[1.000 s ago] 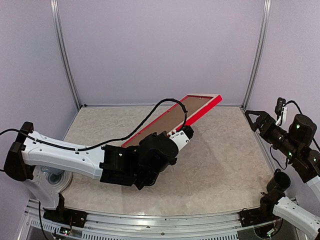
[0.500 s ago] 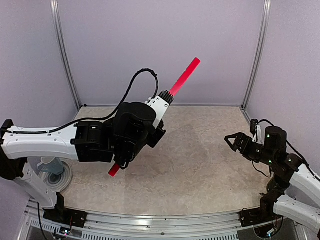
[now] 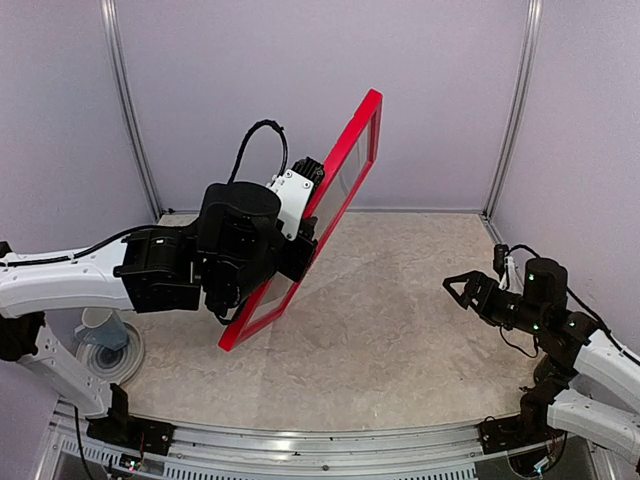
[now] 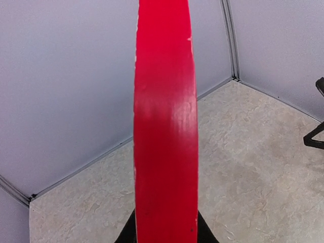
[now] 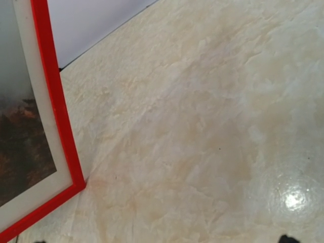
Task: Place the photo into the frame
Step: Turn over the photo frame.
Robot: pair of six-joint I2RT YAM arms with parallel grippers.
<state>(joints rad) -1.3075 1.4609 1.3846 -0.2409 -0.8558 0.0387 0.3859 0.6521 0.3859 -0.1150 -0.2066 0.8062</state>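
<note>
While the left hand (image 3: pixel 308 222) pinches the frame (image 3: pixel 374 120) on one long edge, top view has it stood almost on end. Its long axis runs from a low near-left corner up to a high far-right one, with the glazed face turned right. Can't tell if the low corner touches the surface (image 3: pixel 400 330). The right hand (image 3: pixel 455 290) is off at the right, spread wide and holding nothing. It's well apart from the frame and aimed at it, so the left arm is the one in control.

Left wrist view: glossy red edge, smooth with light scuffs, runs straight up the middle. Dark fingers (image 4: pixel 127 237) flank it at the bottom, clamped on.

Right wrist view: a square red corner at left, a white mat (image 5: pixel 50 121) inside it, then the photo (image 5: pixel 20 152), grey mist over rust-red trees, behind the pane. My read: the photo is seated and the job is near done. What's left is bringing the frame more upright. The surface is pale, marbled and shiny.
</note>
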